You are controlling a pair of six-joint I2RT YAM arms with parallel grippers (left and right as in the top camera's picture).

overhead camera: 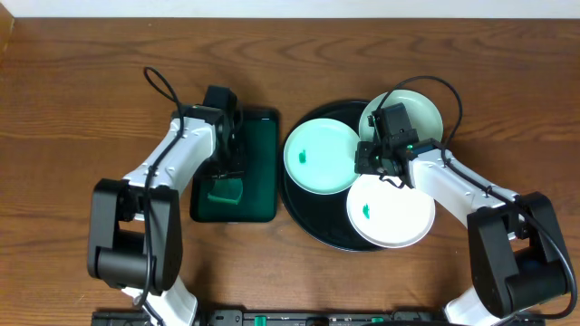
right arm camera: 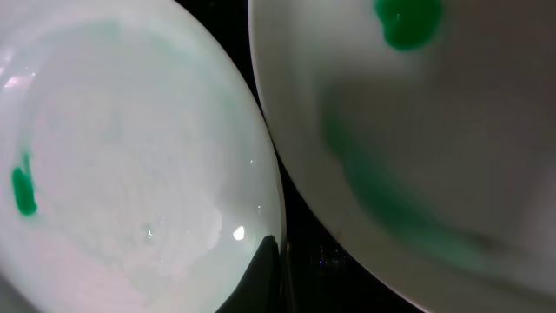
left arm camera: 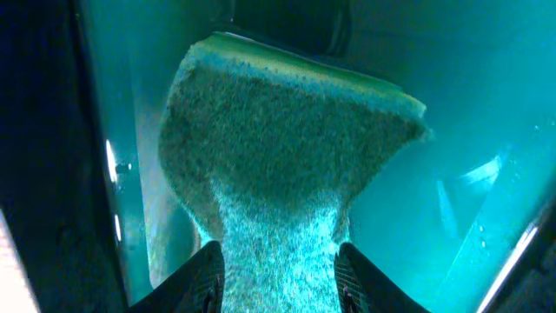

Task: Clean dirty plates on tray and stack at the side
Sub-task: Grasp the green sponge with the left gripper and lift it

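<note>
right gripper (right arm camera: 268,271) together, between two plates (right arm camera: 130,156) | left gripper (left arm camera: 276,271) clamped on sponge (left arm camera: 278,148) (in green tray (overhead camera: 261,172))

A dark green rectangular tray (overhead camera: 261,172) sits on the brown wood-grain surface (overhead camera: 72,81), its long sides running front to back. Inside it, toward the near end and the left side, lies a green sponge (overhead camera: 224,191). Up close the sponge looks coarse and speckled, with a paler layer along its far edge. Its near end is squeezed narrow, and the tray's glossy floor shines around it.
</note>
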